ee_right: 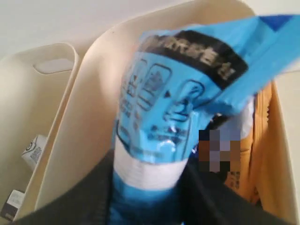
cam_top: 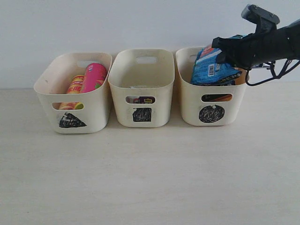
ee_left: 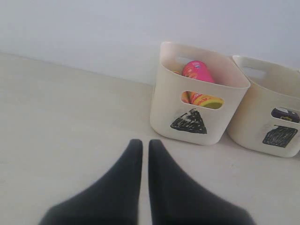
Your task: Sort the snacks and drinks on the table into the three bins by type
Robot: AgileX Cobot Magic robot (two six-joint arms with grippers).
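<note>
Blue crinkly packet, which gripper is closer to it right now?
Right. The right gripper is at the blue crinkly packet, above the circle bin. The left gripper hangs over the table facing the triangle bin, well away.

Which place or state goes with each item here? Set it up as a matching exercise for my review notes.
Column one:
1. pink chip can
2. blue crinkly packet
3. dark purple carton
4. left gripper

Column two:
A. shut, above the table
B. in the triangle bin
C. partly in the circle bin
D. in the square bin

Pairs: 1-B, 2-C, 3-D, 4-A
</note>
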